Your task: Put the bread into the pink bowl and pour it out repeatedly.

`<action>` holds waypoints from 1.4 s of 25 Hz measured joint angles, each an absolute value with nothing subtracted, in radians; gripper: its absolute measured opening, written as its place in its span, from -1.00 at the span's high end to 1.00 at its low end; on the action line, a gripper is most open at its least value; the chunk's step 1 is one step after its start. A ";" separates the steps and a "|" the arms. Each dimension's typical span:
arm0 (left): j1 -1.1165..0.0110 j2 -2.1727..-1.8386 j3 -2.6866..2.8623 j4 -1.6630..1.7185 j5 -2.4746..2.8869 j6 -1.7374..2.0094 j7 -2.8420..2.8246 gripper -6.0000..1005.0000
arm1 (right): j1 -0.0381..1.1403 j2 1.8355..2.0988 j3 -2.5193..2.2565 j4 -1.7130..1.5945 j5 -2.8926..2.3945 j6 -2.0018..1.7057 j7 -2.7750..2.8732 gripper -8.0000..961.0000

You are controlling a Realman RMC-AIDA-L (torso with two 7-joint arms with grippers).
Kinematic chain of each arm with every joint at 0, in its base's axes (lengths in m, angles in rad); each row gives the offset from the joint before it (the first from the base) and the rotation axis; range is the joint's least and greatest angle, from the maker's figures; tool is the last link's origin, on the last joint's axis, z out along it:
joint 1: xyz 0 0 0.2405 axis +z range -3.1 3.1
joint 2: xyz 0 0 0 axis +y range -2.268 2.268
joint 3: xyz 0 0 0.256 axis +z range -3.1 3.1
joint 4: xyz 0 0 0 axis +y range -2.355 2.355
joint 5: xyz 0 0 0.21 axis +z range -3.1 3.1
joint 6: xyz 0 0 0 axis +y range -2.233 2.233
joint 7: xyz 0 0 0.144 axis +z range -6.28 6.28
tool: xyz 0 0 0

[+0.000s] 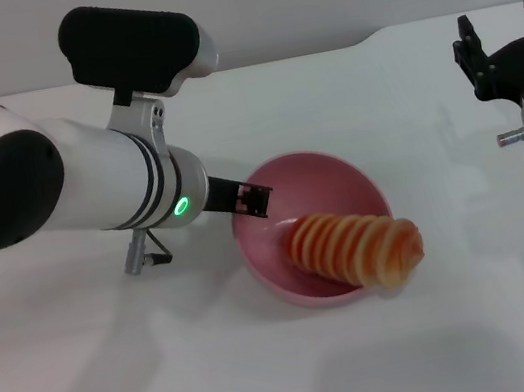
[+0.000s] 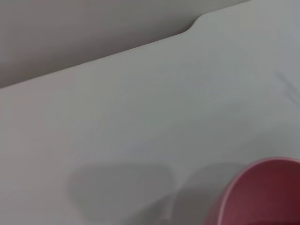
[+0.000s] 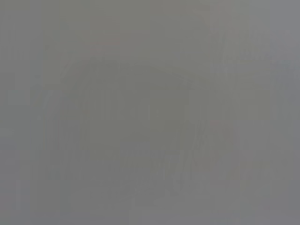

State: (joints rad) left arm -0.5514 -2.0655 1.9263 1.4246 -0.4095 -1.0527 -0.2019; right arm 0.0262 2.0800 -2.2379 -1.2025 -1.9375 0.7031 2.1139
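head view alone shows bread point(image 1: 358, 248)

The left arm reaches in from the left, forearm slanting down toward the middle, a green ring lit at its wrist; the left gripper point(image 1: 248, 198) is opening just over a rim. The right arm sits parked at the far right edge, the right gripper point(image 1: 508, 46) raised
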 joint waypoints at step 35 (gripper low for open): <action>-0.297 -2.058 1.618 1.117 -0.201 0.210 -0.168 -0.72 | 0.014 2.078 -2.206 -1.476 -1.589 0.620 1.755 -0.42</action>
